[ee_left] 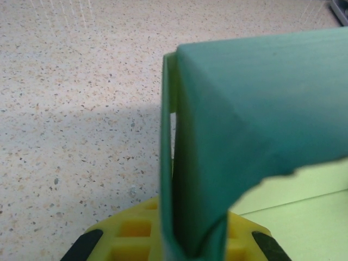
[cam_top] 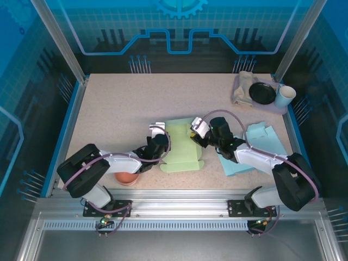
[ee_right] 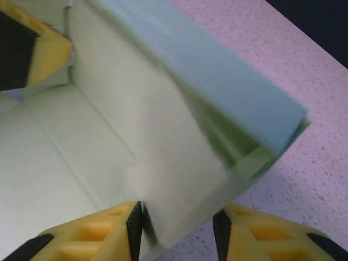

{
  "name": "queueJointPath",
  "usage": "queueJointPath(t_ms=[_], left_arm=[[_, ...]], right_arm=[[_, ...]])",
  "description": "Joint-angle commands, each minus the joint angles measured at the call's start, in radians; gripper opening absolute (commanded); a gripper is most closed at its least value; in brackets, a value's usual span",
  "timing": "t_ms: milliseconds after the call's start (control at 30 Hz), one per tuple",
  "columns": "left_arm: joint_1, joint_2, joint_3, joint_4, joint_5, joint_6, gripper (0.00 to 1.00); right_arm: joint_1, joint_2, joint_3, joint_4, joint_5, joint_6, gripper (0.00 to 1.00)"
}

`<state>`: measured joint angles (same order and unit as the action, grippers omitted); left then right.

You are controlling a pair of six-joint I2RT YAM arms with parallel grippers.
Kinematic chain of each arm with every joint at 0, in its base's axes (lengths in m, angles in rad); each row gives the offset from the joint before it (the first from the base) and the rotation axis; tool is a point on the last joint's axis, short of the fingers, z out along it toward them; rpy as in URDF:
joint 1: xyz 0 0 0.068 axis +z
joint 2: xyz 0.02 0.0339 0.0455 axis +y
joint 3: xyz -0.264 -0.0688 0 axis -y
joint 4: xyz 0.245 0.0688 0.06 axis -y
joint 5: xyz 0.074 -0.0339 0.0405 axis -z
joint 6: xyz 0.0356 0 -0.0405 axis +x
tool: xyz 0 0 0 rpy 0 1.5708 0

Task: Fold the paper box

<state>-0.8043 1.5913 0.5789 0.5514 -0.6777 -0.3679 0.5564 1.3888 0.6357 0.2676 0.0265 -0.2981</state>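
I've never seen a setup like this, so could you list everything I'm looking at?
green paper box: one, light green, partly folded, table centre
blue paper: one or two sheets, light blue, right of the box
bowl: one, orange-brown, near edge by left arm
tray: one, pale purple, far right corner
dish: one, black, on the tray
cup: one, white, on the tray
cloth: one, beige, at the tray's left end
table: one, speckled beige
left pincer: one, yellow fingers, shut on a raised box flap
right pincer: one, yellow fingers, part open at a box wall
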Motion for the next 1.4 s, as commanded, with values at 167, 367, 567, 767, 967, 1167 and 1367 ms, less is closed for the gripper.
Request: queueJointPath(t_ms=[167, 367, 567, 767, 967, 1167, 1367], left_arm=[[-0.042, 0.047, 0.057, -0.045, 0.015, -0.047, 0.02], [-0.044, 0.048, 0.104, -0.212, -0.107, -0.201, 0.02], [-0.051, 0.049, 0.134, -0.326, -0.167, -0.306, 0.02], [-0.055, 0.045, 0.167, -0.423, -0.197, -0.345, 0.02], [-0.058, 0.024, 0.158, -0.409, -0.172, -0.329, 0.02], [-0.059, -0.005, 0.159, -0.427, -0.158, -0.324, 0.02], [-0.059, -0.035, 0.15, -0.433, -0.151, -0.321, 0.02]], right_arm=[[0.03, 0.001, 0.008, 0.131, 0.21, 0.081, 0.25], [0.037, 0.015, 0.067, 0.009, 0.501, 0.18, 0.23], [0.036, 0.059, 0.147, -0.157, 0.735, 0.335, 0.24], [0.038, 0.105, 0.206, -0.241, 0.823, 0.394, 0.28], [0.025, 0.089, 0.15, -0.073, 0.491, 0.282, 0.35], [0.019, 0.117, 0.16, -0.053, 0.356, 0.261, 0.35], [0.012, 0.155, 0.172, -0.057, 0.313, 0.271, 0.39]])
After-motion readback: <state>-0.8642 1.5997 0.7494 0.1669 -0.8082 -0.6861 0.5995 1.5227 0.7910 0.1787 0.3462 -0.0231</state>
